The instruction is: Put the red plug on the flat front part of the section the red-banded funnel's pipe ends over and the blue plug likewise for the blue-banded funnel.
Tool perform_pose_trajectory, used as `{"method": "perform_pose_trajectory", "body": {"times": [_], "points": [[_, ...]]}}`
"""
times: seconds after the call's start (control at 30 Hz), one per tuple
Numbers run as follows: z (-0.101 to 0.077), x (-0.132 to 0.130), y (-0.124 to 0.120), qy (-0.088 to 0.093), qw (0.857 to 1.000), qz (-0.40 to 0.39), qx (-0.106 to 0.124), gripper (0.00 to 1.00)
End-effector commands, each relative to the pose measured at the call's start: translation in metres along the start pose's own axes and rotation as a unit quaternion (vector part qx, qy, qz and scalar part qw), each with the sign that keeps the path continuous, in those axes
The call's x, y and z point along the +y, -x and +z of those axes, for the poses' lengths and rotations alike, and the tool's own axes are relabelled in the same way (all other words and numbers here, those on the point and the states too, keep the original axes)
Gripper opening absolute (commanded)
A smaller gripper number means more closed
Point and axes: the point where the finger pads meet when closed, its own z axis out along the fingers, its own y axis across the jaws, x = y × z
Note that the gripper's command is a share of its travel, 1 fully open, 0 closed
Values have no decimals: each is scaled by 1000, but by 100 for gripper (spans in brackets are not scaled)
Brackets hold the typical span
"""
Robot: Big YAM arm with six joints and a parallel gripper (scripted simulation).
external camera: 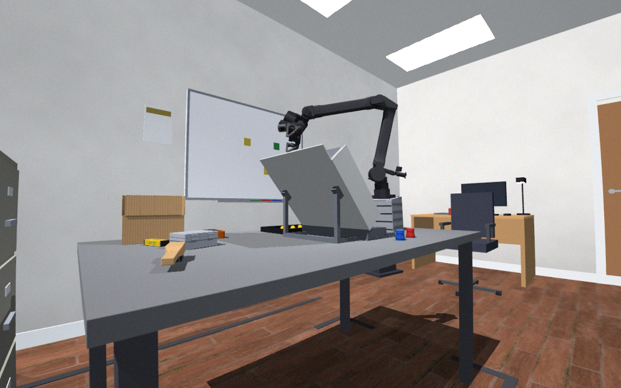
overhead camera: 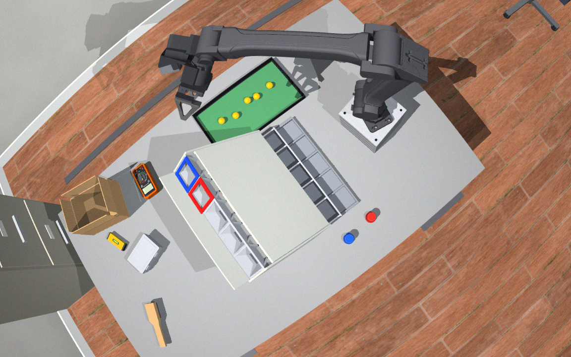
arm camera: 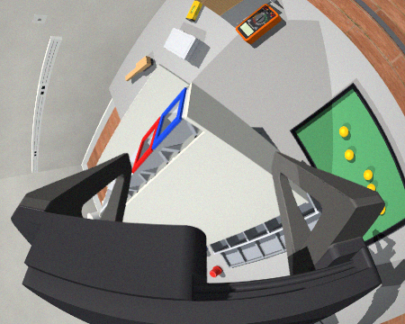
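Observation:
My gripper (overhead camera: 188, 110) (external camera: 292, 146) (arm camera: 202, 160) is open and empty. It hangs high in the air by the near left corner of the green tray (overhead camera: 278, 102) (arm camera: 325, 145), up past the blue-banded funnel (overhead camera: 187, 174) (arm camera: 173, 103). Several yellow marbles (overhead camera: 247, 100) (arm camera: 349, 155) lie in the tray. The red-banded funnel (overhead camera: 200, 195) (arm camera: 150, 129) sits next to the blue one at the top of the sloped white cover (overhead camera: 260, 191) (external camera: 312, 188) (arm camera: 211, 180). A row of grey sections (overhead camera: 318, 170) (arm camera: 252, 245) runs along the cover's low end. The red plug (overhead camera: 370, 216) (external camera: 410, 232) (arm camera: 216, 271) and the blue plug (overhead camera: 349, 238) (external camera: 400, 234) stand on the table beyond the sections.
An orange multimeter (overhead camera: 144, 179) (arm camera: 257, 22), an open cardboard box (overhead camera: 92, 204), a yellow level (overhead camera: 116, 240), a white case (overhead camera: 144, 253) and a wooden block (overhead camera: 156, 323) lie on the table's left side. A filing cabinet (overhead camera: 12, 239) stands off the table. The arm's base (overhead camera: 374, 122) is at the back right.

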Motion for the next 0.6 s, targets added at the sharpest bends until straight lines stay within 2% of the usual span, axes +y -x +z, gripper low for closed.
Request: {"method": "perform_pose_trajectory", "body": {"times": [0.0, 0.43, 0.5, 0.57], "points": [[-13, 6, -7, -4, 1000, 4, -19, 100], [-48, 39, -117, -12, 999, 21, -32, 100], [-48, 39, -117, -12, 999, 21, -32, 100], [-50, 46, -131, -12, 999, 19, -33, 100]]}}
